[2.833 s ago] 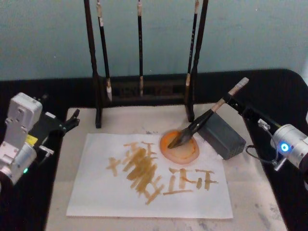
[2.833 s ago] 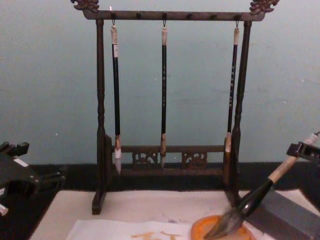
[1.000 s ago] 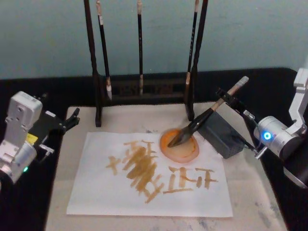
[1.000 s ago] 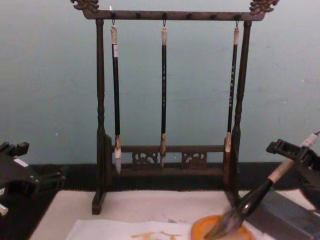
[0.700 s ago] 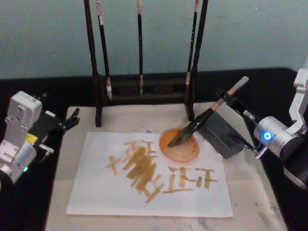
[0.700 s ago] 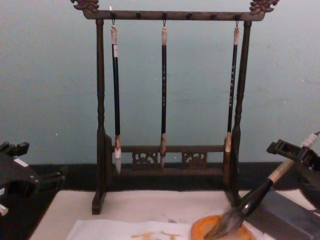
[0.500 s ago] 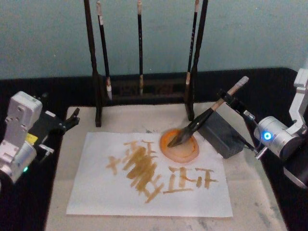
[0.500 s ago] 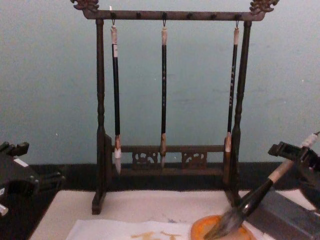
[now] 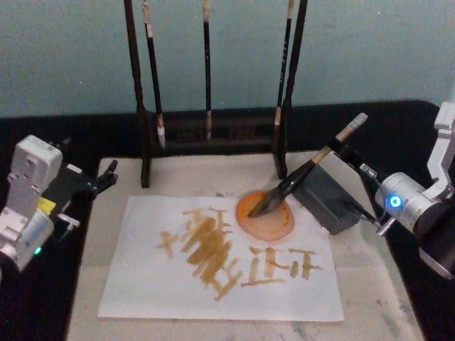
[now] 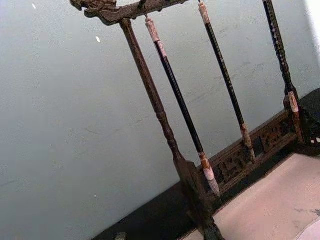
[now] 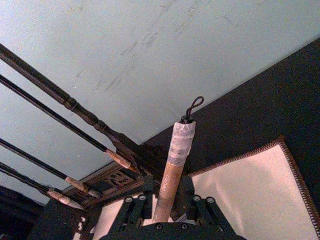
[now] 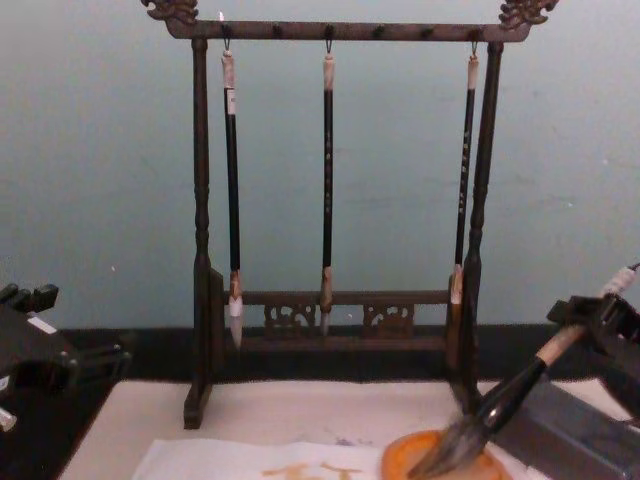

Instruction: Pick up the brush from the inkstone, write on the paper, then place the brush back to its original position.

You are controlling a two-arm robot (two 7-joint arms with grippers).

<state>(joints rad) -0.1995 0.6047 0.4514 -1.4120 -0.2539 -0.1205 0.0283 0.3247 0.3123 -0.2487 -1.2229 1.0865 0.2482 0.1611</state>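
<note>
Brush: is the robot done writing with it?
Can't be sure. The paper already bears orange strokes. The brush leans on the inkstone, bristles in the orange dish, the right gripper around its handle: about to lift it or let go. The left gripper sits parked at left.

L arm (image 9: pixel 28 186): chunky white-grey box housing w/ a yellow sticker (image 9: pixel 47 206) & a tiny green LED (image 9: pixel 37 250), then a matte black left hand (image 9: pixel 108 176). R arm (image 9: pixel 416 209): rounded silver wrist joint w/ a glowing blue ring light (image 9: pixel 395 202), thin black cable (image 9: pixel 368 215) alongside, white link (image 9: pixel 445 153) further back. Right hand (image 9: pixel 334 148) is black too, slim ribbed fingers (image 11: pixel 132 207) w/ small silver screws (image 11: pixel 210 200), pretty skeletal-looking tbh
</note>
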